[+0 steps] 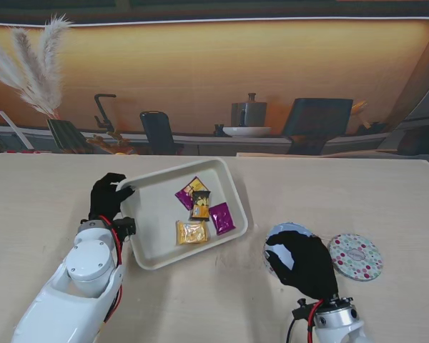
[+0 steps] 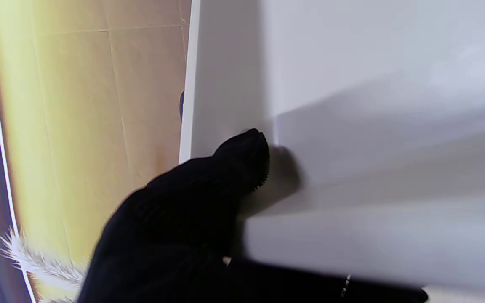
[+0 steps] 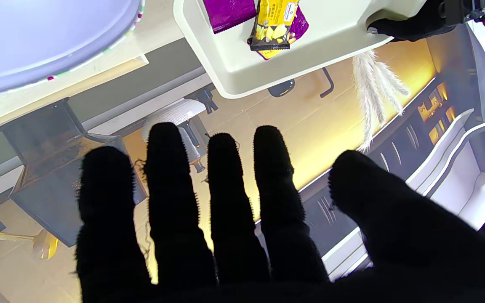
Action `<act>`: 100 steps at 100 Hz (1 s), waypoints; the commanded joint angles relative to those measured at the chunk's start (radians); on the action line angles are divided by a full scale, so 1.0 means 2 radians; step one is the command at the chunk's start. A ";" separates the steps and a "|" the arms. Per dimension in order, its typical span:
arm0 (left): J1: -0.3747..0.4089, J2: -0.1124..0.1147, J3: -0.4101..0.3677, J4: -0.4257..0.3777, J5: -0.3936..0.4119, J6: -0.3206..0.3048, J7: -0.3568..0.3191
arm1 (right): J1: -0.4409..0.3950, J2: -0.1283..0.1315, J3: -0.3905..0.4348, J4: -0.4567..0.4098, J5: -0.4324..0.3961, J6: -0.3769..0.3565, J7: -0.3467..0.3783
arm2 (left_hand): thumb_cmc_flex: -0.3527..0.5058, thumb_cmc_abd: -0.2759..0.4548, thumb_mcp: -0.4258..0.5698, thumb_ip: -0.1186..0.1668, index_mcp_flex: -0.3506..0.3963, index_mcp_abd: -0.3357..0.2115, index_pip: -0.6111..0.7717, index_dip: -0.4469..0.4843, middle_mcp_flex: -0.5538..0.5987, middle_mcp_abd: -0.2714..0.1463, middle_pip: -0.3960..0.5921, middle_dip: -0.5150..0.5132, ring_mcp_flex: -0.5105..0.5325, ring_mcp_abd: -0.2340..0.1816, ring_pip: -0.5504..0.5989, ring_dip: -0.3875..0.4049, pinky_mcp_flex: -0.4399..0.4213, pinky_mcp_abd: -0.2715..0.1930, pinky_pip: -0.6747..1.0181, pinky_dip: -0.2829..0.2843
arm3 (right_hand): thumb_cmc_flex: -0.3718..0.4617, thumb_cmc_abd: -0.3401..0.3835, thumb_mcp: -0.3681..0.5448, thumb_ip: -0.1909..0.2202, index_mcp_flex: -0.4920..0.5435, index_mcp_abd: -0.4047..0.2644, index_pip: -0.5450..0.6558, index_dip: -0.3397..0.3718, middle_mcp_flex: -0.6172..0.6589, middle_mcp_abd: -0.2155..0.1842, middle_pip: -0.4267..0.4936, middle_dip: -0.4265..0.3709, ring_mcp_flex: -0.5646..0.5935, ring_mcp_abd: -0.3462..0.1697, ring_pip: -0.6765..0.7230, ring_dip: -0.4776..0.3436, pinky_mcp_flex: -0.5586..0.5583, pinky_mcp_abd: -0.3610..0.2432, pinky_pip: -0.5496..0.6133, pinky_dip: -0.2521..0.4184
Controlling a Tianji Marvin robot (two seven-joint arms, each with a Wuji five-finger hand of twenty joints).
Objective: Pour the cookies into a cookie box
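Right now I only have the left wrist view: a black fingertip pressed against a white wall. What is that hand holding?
Observer: The left hand grips the far left corner of a white tray.
Operator: Anything in it?
Observer: Four small packets, purple and yellow, lie near the tray's middle.
Operator: And the other hand?
Observer: The right hand is open, fingers spread, over the near side of the round cookie box; I cannot tell whether it touches.

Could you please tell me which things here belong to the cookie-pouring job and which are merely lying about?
Part of the job: white tray, cookie packets, round cookie box, its floral lid, left hand, right hand.

Just lying about: pampas grass, pot, plate.
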 commanded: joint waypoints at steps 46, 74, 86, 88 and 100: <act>0.002 -0.007 0.019 -0.056 0.004 0.008 0.006 | -0.019 -0.005 0.012 -0.010 -0.003 -0.005 -0.016 | 0.029 0.071 0.101 0.025 0.057 -0.021 0.067 0.021 0.057 -0.030 0.111 0.024 0.028 -0.024 -0.014 -0.010 0.011 0.013 0.022 0.012 | -0.015 0.007 -0.002 0.011 0.013 -0.010 -0.011 0.008 0.006 -0.003 0.000 -0.001 -0.002 0.010 -0.002 0.000 -0.006 0.009 0.001 -0.004; 0.003 -0.007 0.036 -0.084 0.014 0.025 0.007 | -0.037 -0.008 0.026 -0.015 -0.008 -0.007 -0.040 | 0.028 0.071 0.102 0.026 0.057 -0.024 0.069 0.020 0.058 -0.032 0.113 0.024 0.030 -0.026 -0.013 -0.011 0.012 0.013 0.023 0.011 | -0.015 0.004 0.001 0.010 0.016 -0.009 -0.014 0.009 0.007 -0.002 -0.001 -0.001 -0.002 0.011 -0.002 0.000 -0.008 0.011 0.001 -0.003; 0.000 -0.007 0.045 -0.086 0.017 0.033 0.003 | -0.044 -0.010 0.031 -0.019 -0.010 -0.009 -0.052 | 0.027 0.071 0.103 0.027 0.057 -0.024 0.068 0.019 0.058 -0.033 0.113 0.023 0.031 -0.026 -0.012 -0.011 0.013 0.013 0.024 0.011 | -0.016 0.004 0.000 0.010 0.016 -0.009 -0.015 0.010 0.008 -0.001 -0.001 -0.001 -0.001 0.012 -0.001 0.000 -0.008 0.012 0.001 -0.003; -0.001 -0.007 0.046 -0.085 0.017 0.034 0.003 | -0.046 -0.010 0.032 -0.020 -0.011 -0.010 -0.054 | 0.027 0.071 0.103 0.027 0.057 -0.024 0.068 0.019 0.058 -0.033 0.113 0.023 0.031 -0.026 -0.012 -0.011 0.013 0.013 0.024 0.011 | -0.016 0.003 0.000 0.010 0.017 -0.009 -0.015 0.010 0.008 -0.001 -0.001 -0.001 -0.001 0.012 -0.001 0.000 -0.008 0.012 0.001 -0.003; -0.009 -0.009 0.059 -0.083 0.011 0.035 0.006 | -0.051 -0.011 0.035 -0.023 -0.012 -0.011 -0.062 | 0.026 0.070 0.103 0.027 0.057 -0.024 0.067 0.018 0.059 -0.033 0.113 0.023 0.031 -0.025 -0.012 -0.011 0.013 0.013 0.025 0.011 | -0.015 0.002 0.001 0.010 0.018 -0.008 -0.015 0.011 0.008 -0.001 -0.002 -0.002 -0.001 0.013 0.000 0.000 -0.008 0.012 0.001 -0.003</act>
